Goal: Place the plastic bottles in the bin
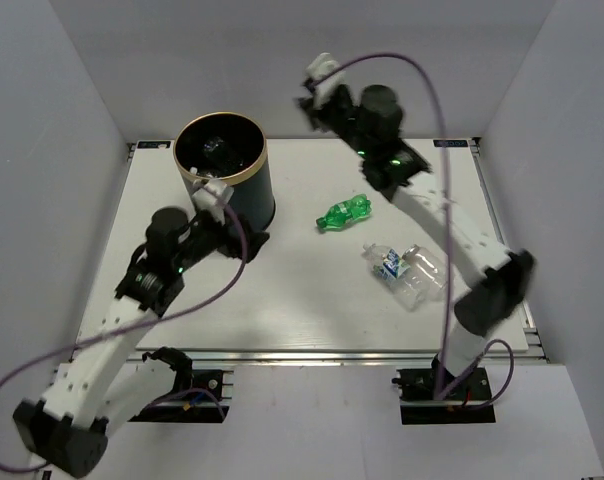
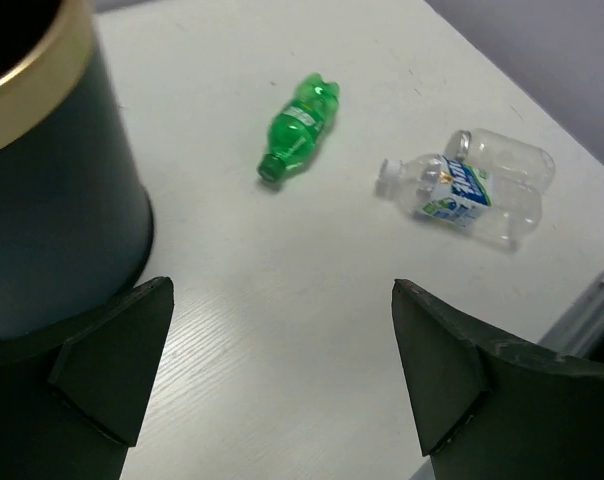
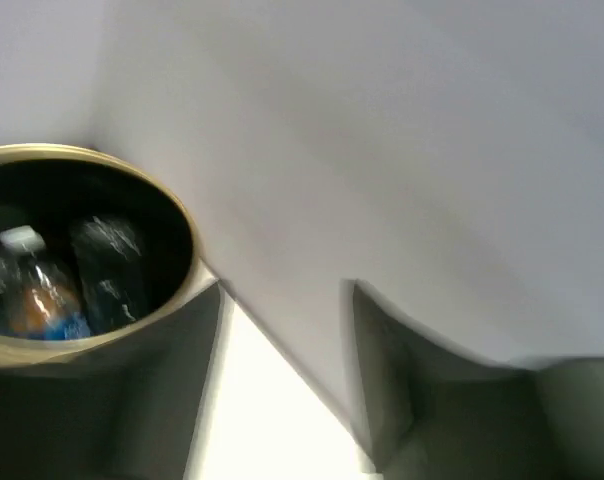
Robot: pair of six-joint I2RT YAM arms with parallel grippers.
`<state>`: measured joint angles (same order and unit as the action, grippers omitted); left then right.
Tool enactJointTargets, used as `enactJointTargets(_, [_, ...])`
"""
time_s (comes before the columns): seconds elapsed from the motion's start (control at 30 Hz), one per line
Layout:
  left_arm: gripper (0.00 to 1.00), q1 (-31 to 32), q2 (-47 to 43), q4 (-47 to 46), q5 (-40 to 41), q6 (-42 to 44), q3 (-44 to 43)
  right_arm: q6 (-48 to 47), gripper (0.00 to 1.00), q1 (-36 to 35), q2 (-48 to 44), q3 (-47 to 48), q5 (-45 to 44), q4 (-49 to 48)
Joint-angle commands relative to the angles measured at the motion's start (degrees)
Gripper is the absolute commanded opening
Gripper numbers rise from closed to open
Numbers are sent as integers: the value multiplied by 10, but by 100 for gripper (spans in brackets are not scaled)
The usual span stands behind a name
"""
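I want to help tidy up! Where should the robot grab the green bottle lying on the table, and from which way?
I'd grip the green bottle around its middle, coming straight down from above with the jaws across its width. It lies flat on its side with bare table on both long sides, so the jaws fit there.

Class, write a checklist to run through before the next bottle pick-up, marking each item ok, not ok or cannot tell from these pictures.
1. Left gripper open and empty: ok.
2. Right gripper empty: ok, jaws apart, view blurred.
3. Green bottle lying free of the others: ok.
4. Labelled clear bottle apart from plain clear bottle: not ok, they touch.
5. Bin upright: ok.
6. Room left inside bin: cannot tell.
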<state>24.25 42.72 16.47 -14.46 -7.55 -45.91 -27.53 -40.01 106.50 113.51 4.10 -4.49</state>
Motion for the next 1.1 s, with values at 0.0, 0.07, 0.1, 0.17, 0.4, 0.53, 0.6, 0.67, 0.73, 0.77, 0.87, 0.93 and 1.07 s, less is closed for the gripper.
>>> enactJointTargets(0.0, [100, 13, 128, -44, -76, -4, -65, 71, 48, 51, -159, -165, -109, 25])
enactJointTargets(0.07, [98, 40, 189, -44, -76, -4, -116, 87, 14, 81, -245, -228, -110, 63])
enactJointTargets(0.1, [97, 48, 221, -44, -61, -4, -137, 100, 7, 87, -262, -310, -110, 96])
enactJointTargets(0.17, [90, 83, 313, -29, -43, 10, -202, 112, 0, 106, -320, -372, -92, 152])
enactJointTargets(0.4, [75, 159, 568, 65, 119, 56, -428, 170, 90, 136, -444, -549, -46, 234])
enactJointTargets(0.53, [100, 166, 692, 92, 166, 70, -532, 178, 90, 157, -503, -560, -66, 265])
enactJointTargets(0.6, [100, 152, 736, 92, 144, 70, -586, 182, 90, 167, -545, -576, -52, 273])
enactJointTargets(0.67, [100, 152, 803, 109, 152, 70, -625, 186, 90, 172, -567, -603, -51, 275])
enactJointTargets(0.73, [100, 152, 843, 116, 152, 77, -682, 188, 90, 176, -601, -616, -57, 274])
enactJointTargets(0.77, [100, 152, 859, 123, 157, 77, -697, 189, 89, 178, -613, -632, -57, 273])
enactJointTargets(0.87, [100, 152, 909, 123, 162, 88, -744, 188, 89, 177, -624, -648, -59, 273])
enactJointTargets(0.93, [100, 152, 931, 123, 162, 94, -757, 187, 89, 176, -628, -651, -65, 273])
enactJointTargets(1.07, [100, 152, 959, 137, 117, 99, -801, 187, 89, 174, -633, -653, -67, 269])
